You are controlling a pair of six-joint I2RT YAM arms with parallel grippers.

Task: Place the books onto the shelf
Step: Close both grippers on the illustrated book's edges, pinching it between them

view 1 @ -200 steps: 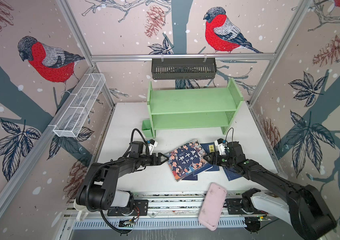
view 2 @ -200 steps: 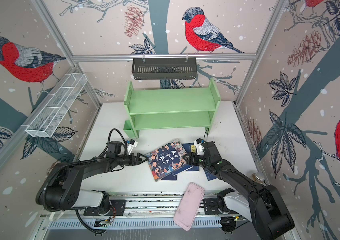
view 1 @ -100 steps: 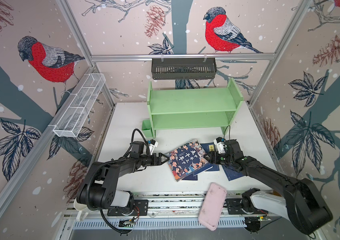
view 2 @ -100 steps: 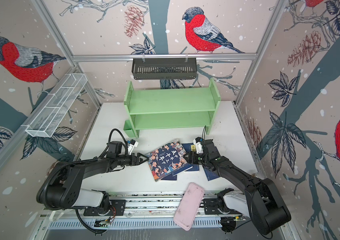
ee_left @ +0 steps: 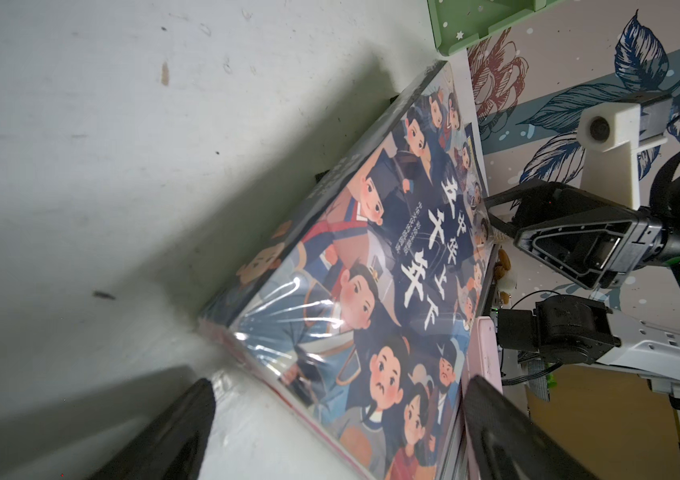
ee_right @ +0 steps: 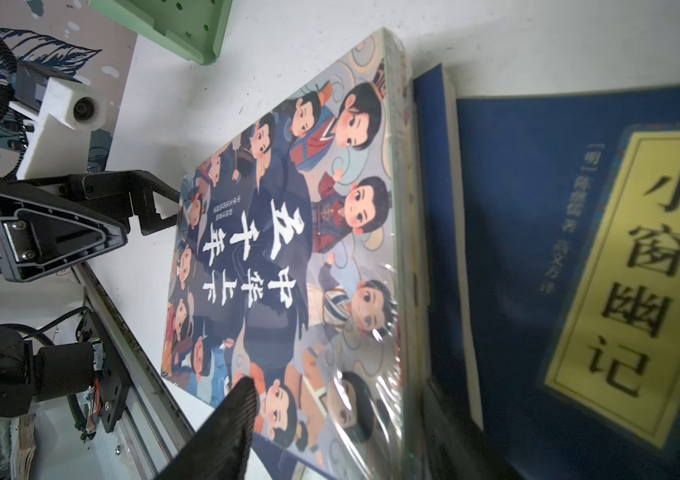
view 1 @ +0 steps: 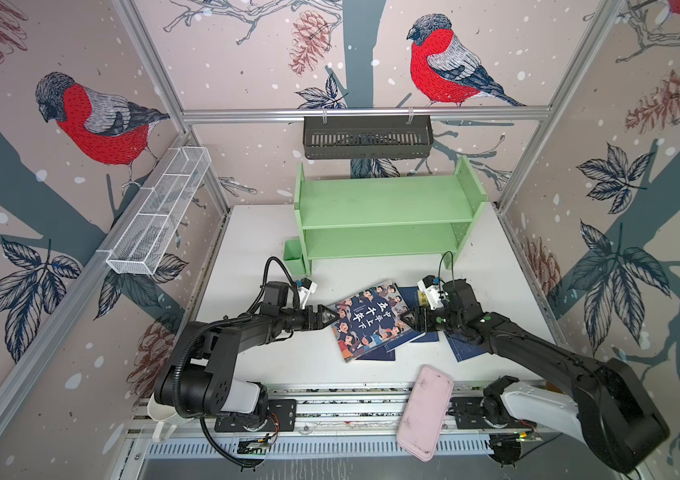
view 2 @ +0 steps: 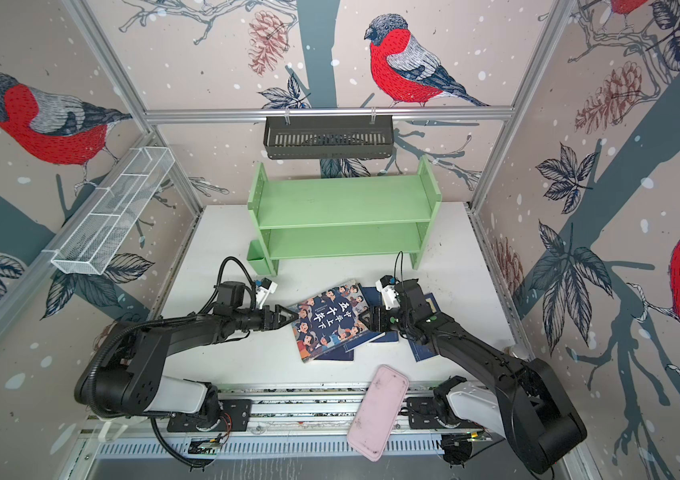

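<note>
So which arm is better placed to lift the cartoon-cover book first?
Probably left: the left gripper's open jaws straddle the cartoon-cover book's free corner over the table; the right gripper crowds over the navy books.

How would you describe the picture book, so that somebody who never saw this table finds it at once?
Find the light green shelf at the back of the white table. In front of it lies a pile of books, and the picture book lies on top. Its cover shows cartoon figures around white characters; its neighbours are navy blue.
</note>
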